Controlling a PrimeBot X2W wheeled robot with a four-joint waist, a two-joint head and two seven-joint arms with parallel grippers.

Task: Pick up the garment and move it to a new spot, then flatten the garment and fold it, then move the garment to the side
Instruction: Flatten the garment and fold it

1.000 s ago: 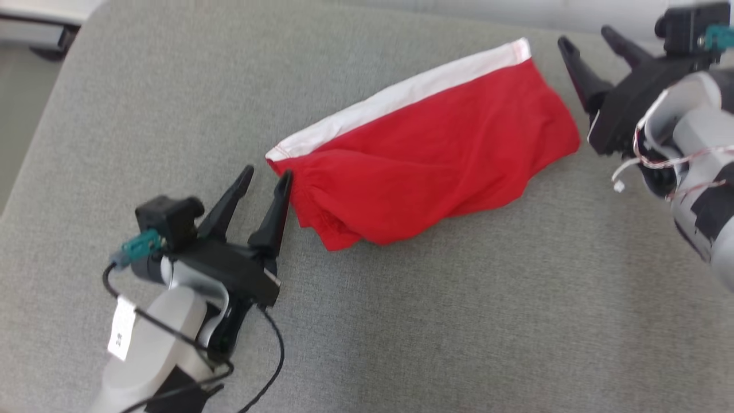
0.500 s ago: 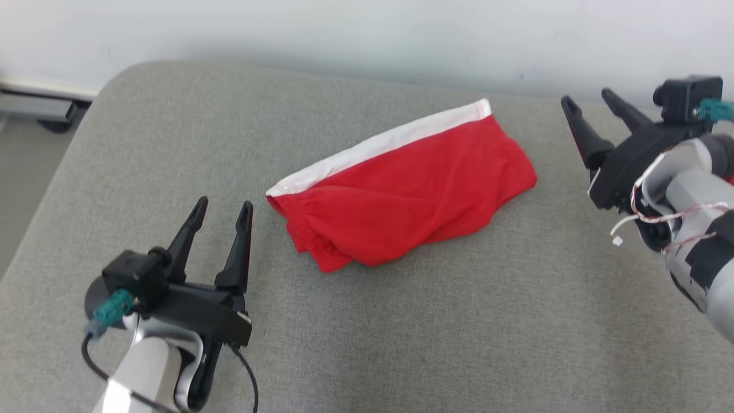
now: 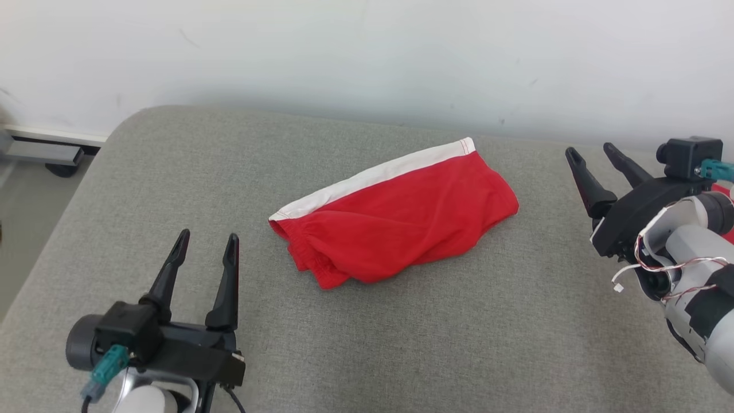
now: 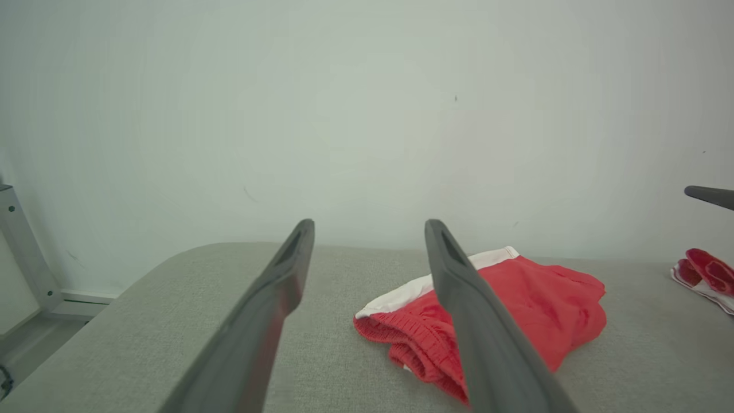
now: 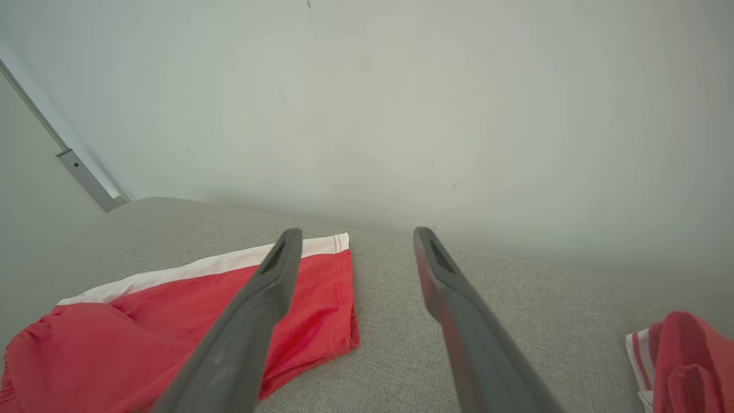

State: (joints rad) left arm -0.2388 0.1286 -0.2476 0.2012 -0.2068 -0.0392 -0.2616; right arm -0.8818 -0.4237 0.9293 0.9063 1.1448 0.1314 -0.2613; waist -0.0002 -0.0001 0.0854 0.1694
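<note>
1. L gripper (image 3: 207, 235), head view: jaws wide apart, empty, over cushion's (image 3: 459, 344) front-left corner. R gripper (image 3: 588, 149) likewise by right edge. Garment (image 3: 395, 229) lies folded mid-cushion, nearer back edge, touching neither; prob. flanked for a two-sided lift.
2. L wrist view: garment (image 4: 516, 304) ahead at mid-cushion; a 2nd red cloth (image 4: 702, 269) by right edge.
3. R wrist view: garment's (image 5: 114, 338) white band faces back edge; jaws hold nothing.

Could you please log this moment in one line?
red garment: lying on grey cushion | left gripper: open, empty | right gripper: open, empty
</note>
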